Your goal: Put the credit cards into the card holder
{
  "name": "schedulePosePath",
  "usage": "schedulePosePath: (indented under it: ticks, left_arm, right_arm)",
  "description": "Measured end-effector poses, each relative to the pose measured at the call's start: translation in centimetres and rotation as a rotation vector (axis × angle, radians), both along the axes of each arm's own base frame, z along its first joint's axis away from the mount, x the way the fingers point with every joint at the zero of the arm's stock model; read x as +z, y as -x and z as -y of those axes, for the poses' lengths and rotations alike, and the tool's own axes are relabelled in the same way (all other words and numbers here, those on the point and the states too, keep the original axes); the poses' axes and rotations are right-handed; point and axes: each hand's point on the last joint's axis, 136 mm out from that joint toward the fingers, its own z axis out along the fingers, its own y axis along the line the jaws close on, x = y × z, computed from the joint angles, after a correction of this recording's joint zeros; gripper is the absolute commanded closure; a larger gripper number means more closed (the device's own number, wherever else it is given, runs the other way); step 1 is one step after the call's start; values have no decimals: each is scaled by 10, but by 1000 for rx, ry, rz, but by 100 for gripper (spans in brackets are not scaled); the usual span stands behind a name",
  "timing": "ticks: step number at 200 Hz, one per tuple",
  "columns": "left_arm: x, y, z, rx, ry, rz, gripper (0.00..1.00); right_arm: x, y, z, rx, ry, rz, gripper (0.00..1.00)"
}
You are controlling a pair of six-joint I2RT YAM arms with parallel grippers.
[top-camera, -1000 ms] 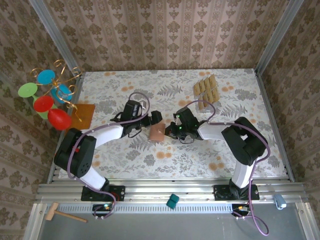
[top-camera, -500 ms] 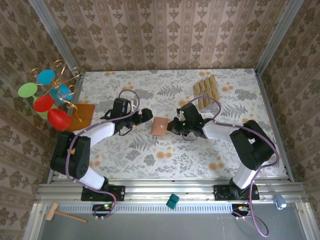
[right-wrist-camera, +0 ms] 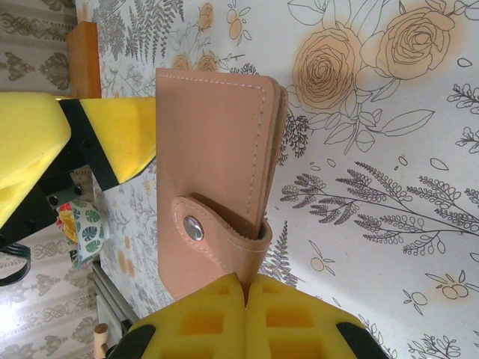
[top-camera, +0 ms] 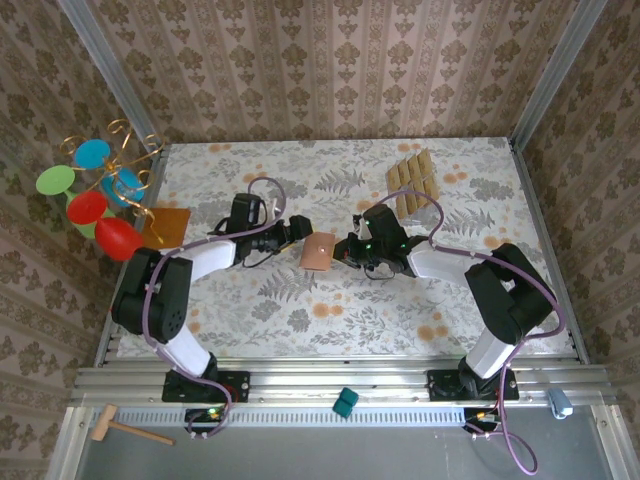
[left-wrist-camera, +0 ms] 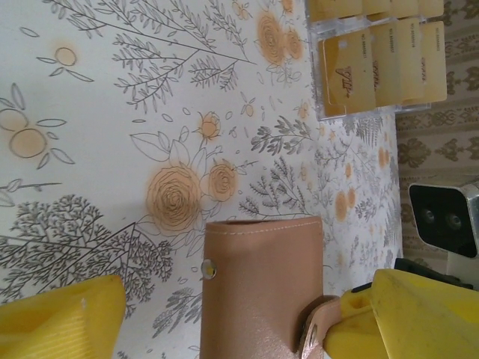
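Swinging back in, left pincer (top-camera: 298, 233) spread astride the snapped-shut card holder (top-camera: 318, 252) above the desk (top-camera: 250, 300), right pincer (top-camera: 345, 250) clamped on its edge, credit cards (top-camera: 412, 180) well apart, unsnapping likely next.

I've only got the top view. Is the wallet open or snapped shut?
Observer: Snapped shut. In the right wrist view the strap is buttoned across the wallet.
Operator: Which arm has it?
Observer: The right gripper. Its pads are closed on the wallet's strap-end edge.
Operator: And the left?
Observer: The left gripper is open, with a finger on either side of the wallet.
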Motion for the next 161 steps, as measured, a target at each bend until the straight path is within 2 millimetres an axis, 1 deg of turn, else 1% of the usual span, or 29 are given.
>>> schedulePosePath:
  ticks: [33, 62, 91, 115, 128, 141, 161]
  left_arm:
    - [-1, 0, 8, -12, 26, -6, 18]
    - [-6, 0, 13, -17, 39, -21, 26]
    - [-7, -1, 17, -18, 55, -29, 35]
    - [-3, -2, 19, -20, 71, -19, 44]
    - [-2, -3, 19, -18, 79, -19, 50]
    - [0, -3, 20, -20, 86, -16, 53]
    - [2, -3, 22, -22, 91, -12, 61]
  right_arm:
    - [1, 0, 0, -2, -2, 0, 100]
    - [5, 0, 0, -2, -8, 8, 100]
    - [8, 0, -1, 1, -15, 15, 100]
    - [8, 0, -1, 1, -15, 15, 100]
    - [8, 0, -1, 1, -15, 16, 100]
    - [8, 0, -1, 1, -15, 15, 100]
    - [8, -1, -1, -1, -15, 15, 100]
